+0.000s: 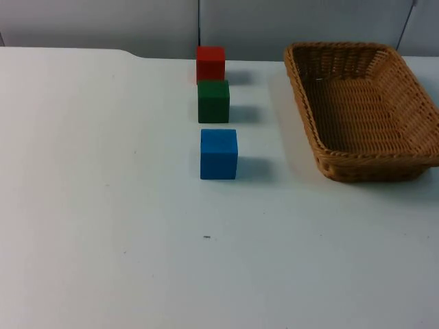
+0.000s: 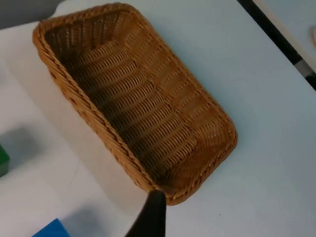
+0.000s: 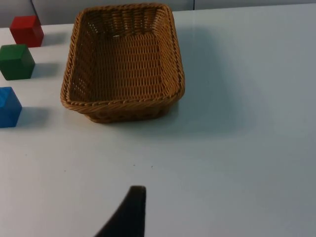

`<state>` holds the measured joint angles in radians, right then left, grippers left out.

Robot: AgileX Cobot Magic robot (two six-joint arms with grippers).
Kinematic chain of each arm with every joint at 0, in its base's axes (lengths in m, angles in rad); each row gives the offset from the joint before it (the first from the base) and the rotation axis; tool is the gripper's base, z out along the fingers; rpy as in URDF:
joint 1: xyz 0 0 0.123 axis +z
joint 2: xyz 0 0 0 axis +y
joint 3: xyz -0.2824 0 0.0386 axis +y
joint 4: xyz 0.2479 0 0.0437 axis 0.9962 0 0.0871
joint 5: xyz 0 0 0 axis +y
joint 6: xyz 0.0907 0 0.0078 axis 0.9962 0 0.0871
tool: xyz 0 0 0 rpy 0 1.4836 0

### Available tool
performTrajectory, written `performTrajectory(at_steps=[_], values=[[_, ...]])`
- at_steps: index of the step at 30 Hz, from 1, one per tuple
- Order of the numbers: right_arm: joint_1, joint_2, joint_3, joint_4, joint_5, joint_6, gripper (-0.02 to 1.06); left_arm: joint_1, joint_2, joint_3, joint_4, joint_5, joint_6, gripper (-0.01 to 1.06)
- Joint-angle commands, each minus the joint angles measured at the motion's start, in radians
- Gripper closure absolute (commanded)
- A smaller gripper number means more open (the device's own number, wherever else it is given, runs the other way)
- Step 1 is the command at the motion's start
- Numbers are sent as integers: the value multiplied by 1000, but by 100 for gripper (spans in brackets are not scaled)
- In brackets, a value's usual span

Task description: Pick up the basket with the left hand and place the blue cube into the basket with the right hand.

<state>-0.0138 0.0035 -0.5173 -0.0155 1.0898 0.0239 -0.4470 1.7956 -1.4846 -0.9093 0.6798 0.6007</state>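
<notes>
The blue cube (image 1: 219, 153) sits nearest the front of the table (image 1: 103, 205), free on all sides, so the right arm should be able to close on it without disturbing its neighbours. The green cube (image 1: 213, 101) stands just behind it and the red cube (image 1: 210, 64) behind that, near the partition wall (image 1: 103, 20); the three form a single row, apart from one another. The basket (image 1: 360, 110) rests flat on the table to the right of this row, empty, mouth upward, not yet lifted.

The left gripper (image 2: 150, 217) hangs above the basket's near corner, a likely approach to the rim. The right gripper (image 3: 129, 212) waits over bare table, short of the basket. Whether either gripper's jaws are open or closed cannot be told.
</notes>
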Motion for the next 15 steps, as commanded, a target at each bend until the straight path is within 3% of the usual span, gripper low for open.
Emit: performTrajectory(at_steps=[1, 3, 7, 15], values=[[-6, -4, 8, -7, -10, -1, 0, -48, 128, -111, 53, -5, -95, 21], [-6, -4, 8, -7, -10, -1, 0, -55, 149, -130, 64, -5, -110, 21], [-6, -4, 8, -9, -10, 1, 0, -108, 320, -306, 212, 5, -285, 21], [-6, -4, 8, -9, -10, 3, 0, -156, 523, -533, 367, 66, -479, 21]])
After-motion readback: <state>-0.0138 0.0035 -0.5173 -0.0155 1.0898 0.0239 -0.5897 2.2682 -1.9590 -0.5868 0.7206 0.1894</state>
